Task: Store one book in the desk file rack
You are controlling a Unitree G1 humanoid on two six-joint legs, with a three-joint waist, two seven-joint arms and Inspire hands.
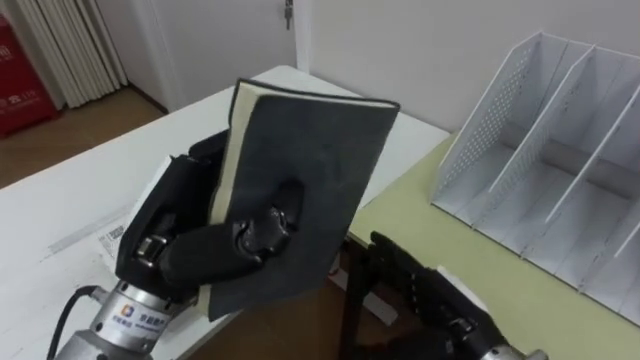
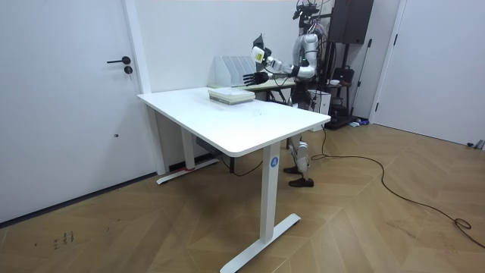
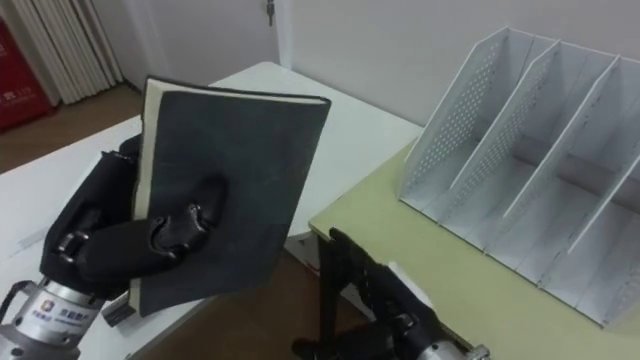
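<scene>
Left eye view: left hand (image 1: pixel 185 250) grips the dark grey hardcover book (image 1: pixel 300 150) mid-frame, thumb curled across its cover. Right hand (image 1: pixel 415 285) sits lower centre, fingers straight. White perforated file rack (image 1: pixel 560 170) stands upper right on a pale green tabletop (image 1: pixel 480 265). Red printed box (image 1: pixel 20 95) upper left. Room view: book aloft near the rack.

Dark grey book (image 1: pixel 310 165), cream page edges; white file rack (image 1: pixel 545 135), perforated sides.

bright, even room light; soft shadow under the table (image 2: pixel 227 121); faint sheen on the floor (image 2: pixel 364 227); the book (image 1: pixel 300 150) looks matte
</scene>
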